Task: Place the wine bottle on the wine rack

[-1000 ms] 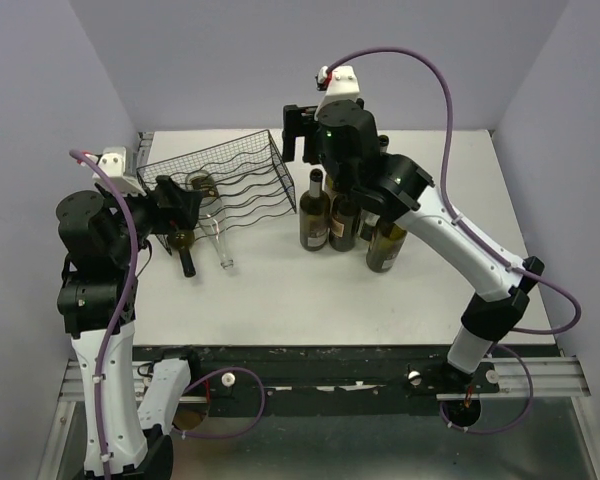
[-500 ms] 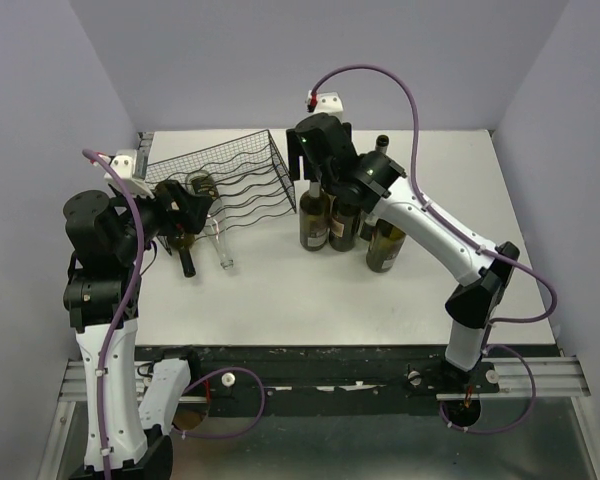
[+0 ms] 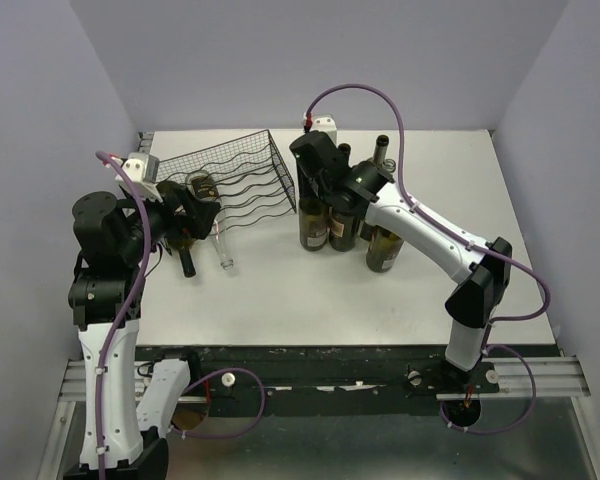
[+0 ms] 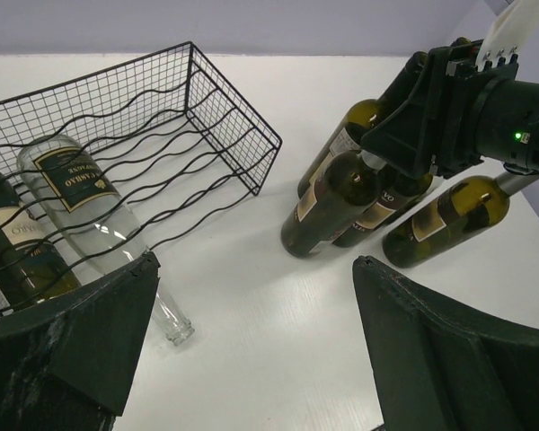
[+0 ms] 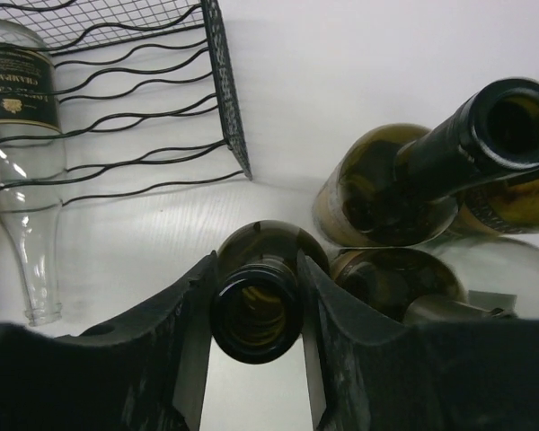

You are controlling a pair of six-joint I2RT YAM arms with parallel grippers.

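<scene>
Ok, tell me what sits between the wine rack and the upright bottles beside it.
Nothing: only a narrow strip of bare white table separates the wine rack from the nearest upright bottle, clearest in the left wrist view.

Dark green wine bottle standing upright, uncorked, black wire wine rack just beside

A: What colour is the wine rack?
B: Black wire, wavy rows, gridded walls.
A: And the wine bottle between the fingers?
B: Dark olive-green glass; the fingers are black.
A: The counter?
B: Plain white. The cables are purple.
</scene>
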